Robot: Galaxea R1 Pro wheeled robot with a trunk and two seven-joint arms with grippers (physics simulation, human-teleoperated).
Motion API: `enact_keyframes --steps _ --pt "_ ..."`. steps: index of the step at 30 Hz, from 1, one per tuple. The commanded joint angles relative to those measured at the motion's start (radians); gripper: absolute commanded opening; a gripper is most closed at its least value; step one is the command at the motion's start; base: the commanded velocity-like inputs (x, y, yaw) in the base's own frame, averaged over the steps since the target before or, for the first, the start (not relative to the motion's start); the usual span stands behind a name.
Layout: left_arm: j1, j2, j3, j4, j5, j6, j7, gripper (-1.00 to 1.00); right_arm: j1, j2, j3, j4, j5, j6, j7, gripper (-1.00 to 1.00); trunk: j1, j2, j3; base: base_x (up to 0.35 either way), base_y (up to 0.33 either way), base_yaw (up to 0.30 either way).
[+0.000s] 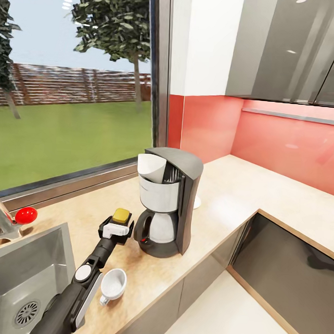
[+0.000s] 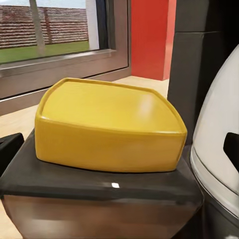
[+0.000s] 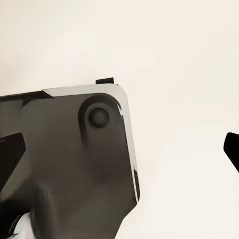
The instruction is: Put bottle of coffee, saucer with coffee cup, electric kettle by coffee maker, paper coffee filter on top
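The coffee maker (image 1: 168,201) stands on the kitchen countertop (image 1: 233,188), with a white cone-shaped piece (image 1: 151,166) at its top front. Just left of its carafe is the bottle of coffee (image 1: 121,215), tan-yellow cap up, its body hidden by my left gripper (image 1: 118,224). In the left wrist view the bottle of coffee (image 2: 107,127) sits between the spread fingers of my left gripper (image 2: 119,152), which is open, beside the carafe (image 2: 219,149). The coffee cup (image 1: 113,283) lies on the counter by my left forearm. A small white round edge (image 1: 197,202) peeks from behind the machine. My right gripper (image 3: 124,159) is open, holding nothing.
A steel sink (image 1: 38,259) lies at the left, with a tap and red knob (image 1: 25,214) behind it. A big window runs along the counter's back. A dark front lies below the edge of the counter's right wing. The right wrist view looks down on a dark robot part (image 3: 64,164).
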Motion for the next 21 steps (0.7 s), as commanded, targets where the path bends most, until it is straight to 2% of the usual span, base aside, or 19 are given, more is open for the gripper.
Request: enact_keyframes --steps 1,7,14,21 --pt "-0.001 0.001 -0.001 0.0 -0.001 -0.003 -0.001 1.0 -0.001 0.0 0.003 0.001 -0.009 -0.004 0.0 1.0 0.001 -0.002 -0.002 0.0 0.0 0.0" --pt "-0.001 0.001 -0.001 0.0 -0.001 -0.003 -0.001 1.0 -0.001 0.0 0.004 0.001 -0.009 -0.004 0.0 1.0 0.001 -0.002 -0.002 -0.037 0.016 0.0" --pt "-0.001 0.002 -0.001 0.0 -0.001 -0.003 -0.001 1.0 -0.001 0.0 0.003 0.001 -0.009 -0.004 0.0 1.0 0.001 -0.002 -0.002 -0.192 0.138 0.0" --pt "-0.001 0.002 -0.001 -0.001 -0.001 -0.003 -0.001 1.0 0.0 0.0 0.004 0.001 -0.009 -0.004 0.0 1.0 0.001 -0.002 -0.002 -0.041 0.012 0.0"
